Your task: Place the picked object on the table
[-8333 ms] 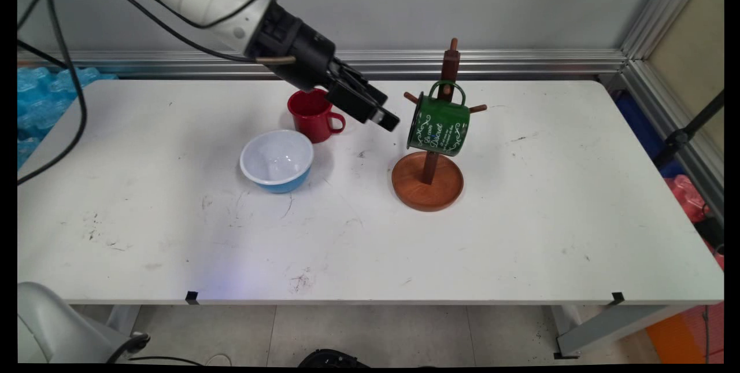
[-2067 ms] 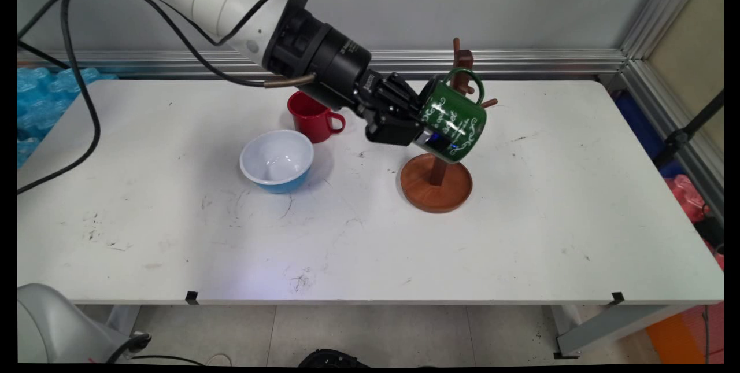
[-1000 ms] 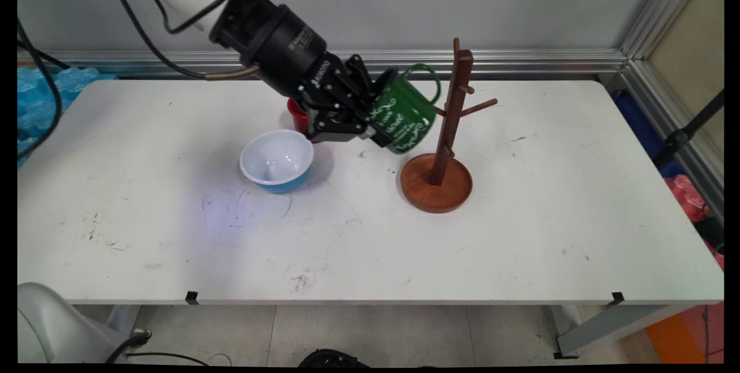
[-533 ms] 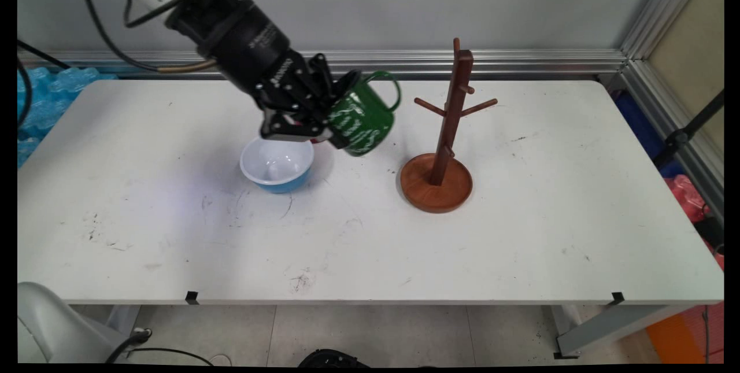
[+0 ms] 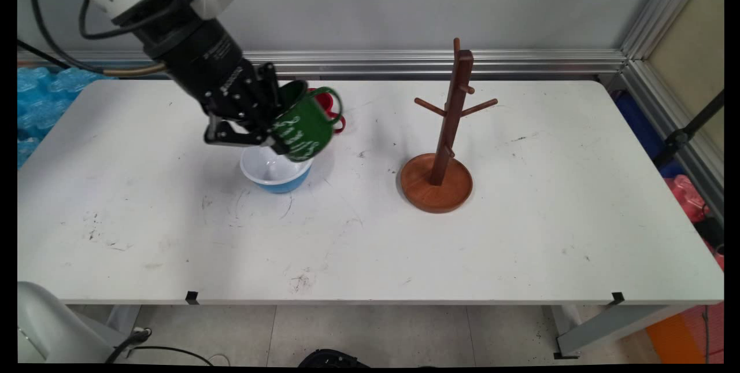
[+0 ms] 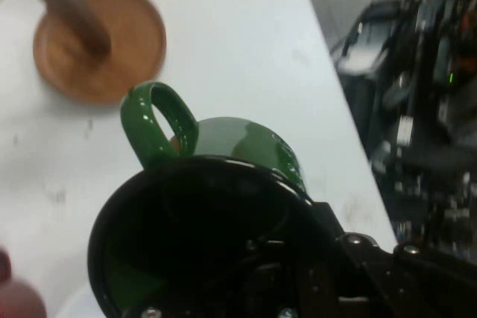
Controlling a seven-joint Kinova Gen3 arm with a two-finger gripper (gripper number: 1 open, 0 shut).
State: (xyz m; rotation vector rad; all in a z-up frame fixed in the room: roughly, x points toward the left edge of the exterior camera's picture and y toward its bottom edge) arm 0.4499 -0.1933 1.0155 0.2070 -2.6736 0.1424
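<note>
The green mug [image 5: 303, 127] carries white ornamental script on its side, but the letters are tilted and too small to read in the main view. The black wrist of the arm bears small white lettering that also cannot be made out. There are two mugs, one bowl and one mug tree in sight.

The gripper [image 5: 263, 130] grips the green mug by its rim, its fingers [image 6: 328, 221] closed on the wall, one inside the mouth and one outside. The mug is held in the air, tilted, directly above the blue bowl [image 5: 276, 173], which has a white inside and stands on the worktop [image 5: 520, 234]. In the hand view the dark mouth of the mug fills the lower part of the picture and its green handle [image 6: 158, 121] points away from the hand.

The red mug [image 5: 330, 110] stands just behind the green one, mostly hidden by it; only part of its body and handle show. The wooden mug tree [image 5: 448, 130] stands well apart to the right on its round base, upright, with its pegs bare. In the hand view its base [image 6: 100, 42] appears at the upper left, beyond the green handle
</note>
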